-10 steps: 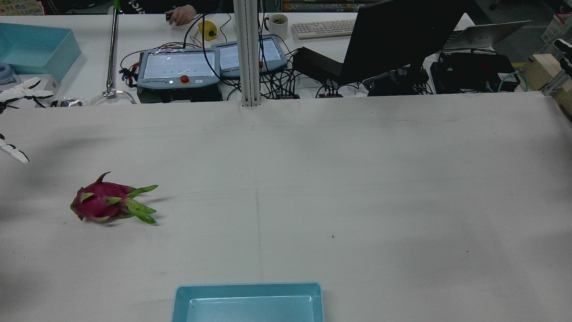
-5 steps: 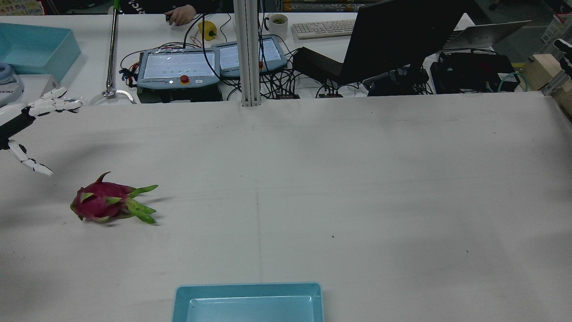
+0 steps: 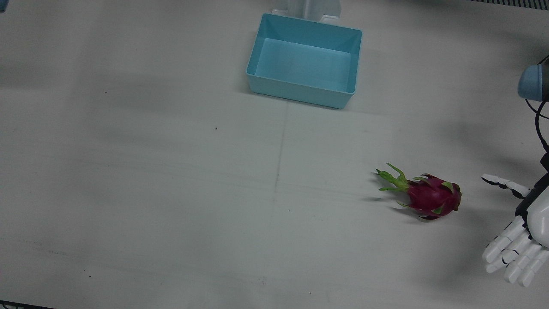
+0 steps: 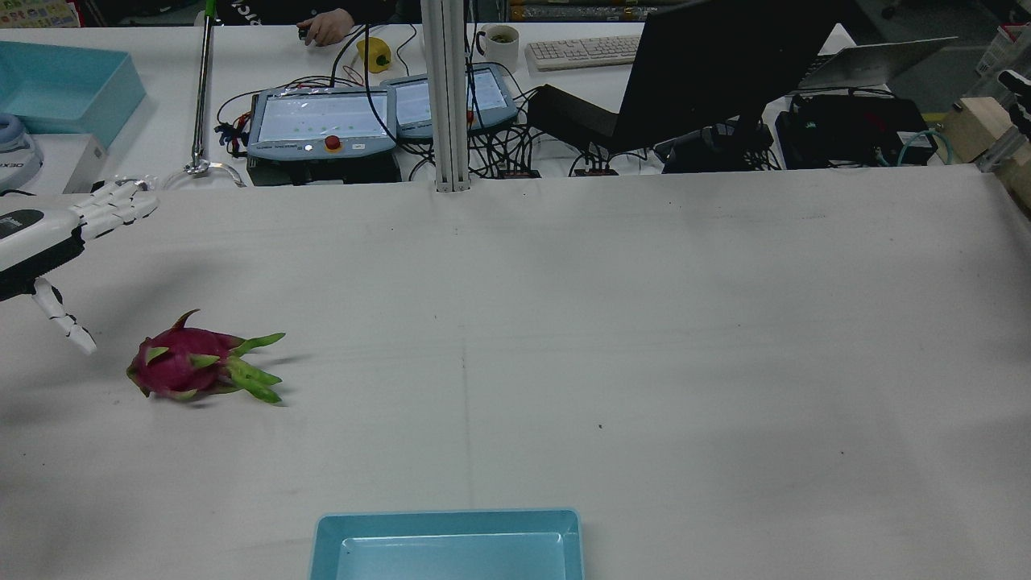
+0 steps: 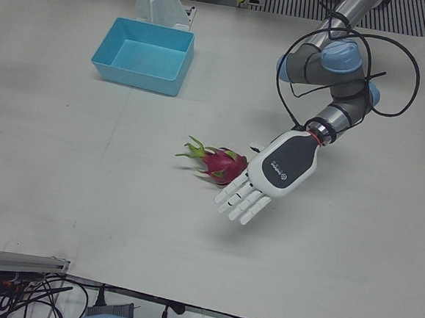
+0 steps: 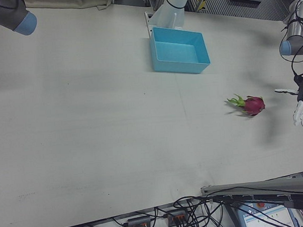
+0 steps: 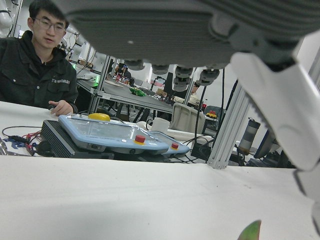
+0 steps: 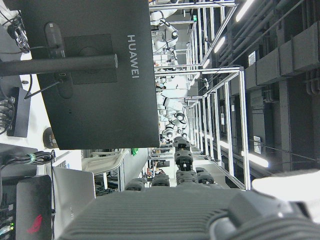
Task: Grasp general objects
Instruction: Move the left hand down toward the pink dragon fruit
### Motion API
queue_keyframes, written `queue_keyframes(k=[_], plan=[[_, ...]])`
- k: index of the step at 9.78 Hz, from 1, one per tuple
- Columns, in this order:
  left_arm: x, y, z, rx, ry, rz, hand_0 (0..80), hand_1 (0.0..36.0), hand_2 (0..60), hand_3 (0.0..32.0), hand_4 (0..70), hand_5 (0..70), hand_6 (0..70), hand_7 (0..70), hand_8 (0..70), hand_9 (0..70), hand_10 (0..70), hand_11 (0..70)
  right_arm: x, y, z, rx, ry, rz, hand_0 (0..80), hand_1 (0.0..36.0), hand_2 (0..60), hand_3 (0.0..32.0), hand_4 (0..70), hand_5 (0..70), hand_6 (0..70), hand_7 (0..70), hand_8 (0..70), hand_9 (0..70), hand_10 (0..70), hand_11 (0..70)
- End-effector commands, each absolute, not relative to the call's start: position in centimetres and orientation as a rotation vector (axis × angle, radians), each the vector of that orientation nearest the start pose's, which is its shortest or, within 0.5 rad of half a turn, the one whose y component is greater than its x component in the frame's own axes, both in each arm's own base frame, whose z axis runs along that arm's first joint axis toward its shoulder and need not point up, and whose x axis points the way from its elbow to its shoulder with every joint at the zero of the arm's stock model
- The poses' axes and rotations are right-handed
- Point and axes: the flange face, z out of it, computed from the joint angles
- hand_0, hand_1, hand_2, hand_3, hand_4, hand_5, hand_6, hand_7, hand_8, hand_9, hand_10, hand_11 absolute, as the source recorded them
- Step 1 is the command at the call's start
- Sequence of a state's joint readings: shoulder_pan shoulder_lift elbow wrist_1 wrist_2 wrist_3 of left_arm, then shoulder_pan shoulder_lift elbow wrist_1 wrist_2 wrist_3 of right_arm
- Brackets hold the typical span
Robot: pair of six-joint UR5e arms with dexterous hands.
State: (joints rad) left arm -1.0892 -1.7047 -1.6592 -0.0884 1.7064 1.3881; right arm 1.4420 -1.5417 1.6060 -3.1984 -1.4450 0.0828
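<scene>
A magenta dragon fruit (image 3: 431,199) with green leafy tips lies on its side on the white table, on my left arm's half. It also shows in the rear view (image 4: 181,366), the left-front view (image 5: 219,163) and the right-front view (image 6: 252,105). My left hand (image 5: 270,178) is open and empty, fingers spread flat, hovering just outboard of the fruit without touching it (image 3: 519,240) (image 4: 48,234). In the left hand view a green leaf tip (image 7: 250,232) peeks in at the bottom edge. My right hand (image 8: 180,200) shows only in its own view, raised off the table, fingers extended and holding nothing.
A light blue bin (image 3: 300,92) stands empty at the robot's edge of the table (image 4: 451,519) (image 5: 138,76). Teach pendants (image 4: 322,121), cables and a monitor (image 4: 717,64) sit beyond the far edge. The right arm's elbow (image 6: 11,14) hangs over the near corner.
My left hand has come in from the table's left edge toward the dragon fruit and lowered, fingers still spread. The fruit has not moved.
</scene>
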Motion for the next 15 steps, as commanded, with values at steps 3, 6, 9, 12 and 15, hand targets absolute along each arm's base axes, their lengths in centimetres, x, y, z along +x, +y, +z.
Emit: queue_keyframes(k=[3, 6, 9, 12, 15], plan=[[18.7, -53.7, 57.3, 0.783, 1.632, -0.619, 50.3, 19.8, 12.7, 5.0, 0.0, 0.0, 0.0, 15.3, 0.0, 1.6, 0.0, 0.0, 8.0, -51.8, 66.1, 0.095, 2.188, -2.172, 0.0, 0.0, 0.0, 0.0, 0.0, 0.0, 0.0, 0.0, 0.0, 0.0, 0.0, 0.0], [20.4, -52.9, 57.7, 0.805, 1.576, -0.556, 51.0, 20.3, 12.4, 5.8, 0.0, 0.0, 0.0, 15.2, 0.0, 1.6, 0.0, 0.0, 8.0, -51.8, 66.2, 0.095, 2.187, -2.174, 0.0, 0.0, 0.0, 0.0, 0.0, 0.0, 0.0, 0.0, 0.0, 0.0, 0.0, 0.0], [21.7, -52.7, 57.7, 0.780, 1.593, -0.550, 50.5, 19.6, 11.8, 5.6, 0.0, 0.0, 0.0, 16.0, 0.0, 1.8, 0.0, 0.0, 8.0, -51.8, 66.2, 0.095, 2.188, -2.172, 0.0, 0.0, 0.0, 0.0, 0.0, 0.0, 0.0, 0.0, 0.0, 0.0, 0.0, 0.0], [21.8, -52.9, 58.0, 0.788, 1.599, -0.548, 49.7, 18.5, 11.3, 4.0, 0.0, 0.0, 0.0, 16.9, 0.4, 1.9, 0.0, 0.0, 8.0, -51.8, 66.2, 0.095, 2.187, -2.174, 0.0, 0.0, 0.0, 0.0, 0.0, 0.0, 0.0, 0.0, 0.0, 0.0, 0.0, 0.0], [25.4, -51.5, 58.7, 0.758, 1.600, -0.544, 50.2, 18.8, 12.2, 1.6, 0.0, 0.8, 0.0, 19.4, 1.0, 2.4, 0.0, 0.0, 8.0, -51.8, 66.2, 0.095, 2.187, -2.174, 0.0, 0.0, 0.0, 0.0, 0.0, 0.0, 0.0, 0.0, 0.0, 0.0, 0.0, 0.0]])
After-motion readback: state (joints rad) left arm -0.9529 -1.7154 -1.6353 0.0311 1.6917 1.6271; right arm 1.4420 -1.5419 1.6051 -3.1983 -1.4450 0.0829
